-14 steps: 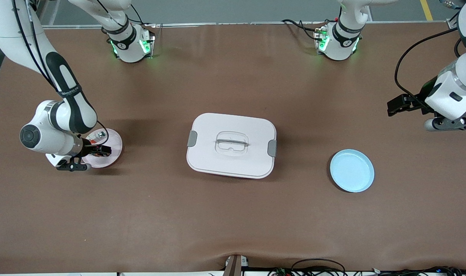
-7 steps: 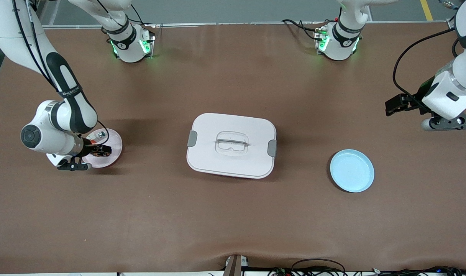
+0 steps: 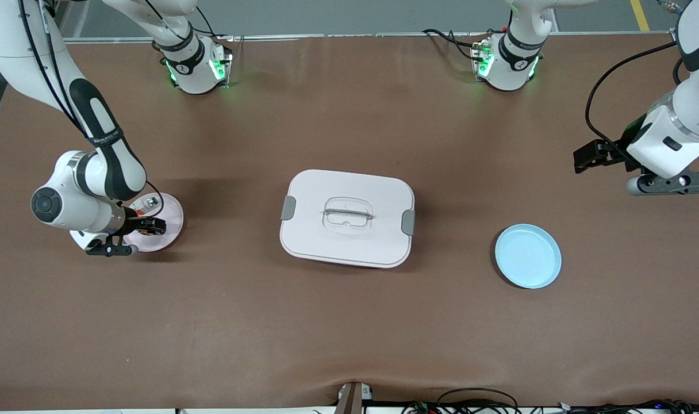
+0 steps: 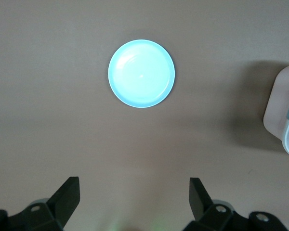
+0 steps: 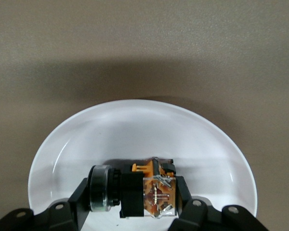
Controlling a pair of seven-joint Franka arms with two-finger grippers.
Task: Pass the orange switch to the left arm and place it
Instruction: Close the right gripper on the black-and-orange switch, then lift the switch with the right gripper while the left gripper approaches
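The right hand [image 5: 135, 211] pinches the orange switch [image 5: 147, 190] lying sideways on the pink plate [image 3: 168, 221], toward the right arm's end from the box [image 3: 347, 217]; the left hand [image 4: 135, 202] waits spread near the blue plate [image 4: 141, 73].

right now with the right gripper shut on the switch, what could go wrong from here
1. The right gripper pinches the orange switch low on the pink plate; lifting might drag the plate or let the switch slip.
2. The box sits between the pink plate and the blue plate; a low carry could clip it.
3. The left gripper waits open, high near the blue plate, so the handover might misalign.
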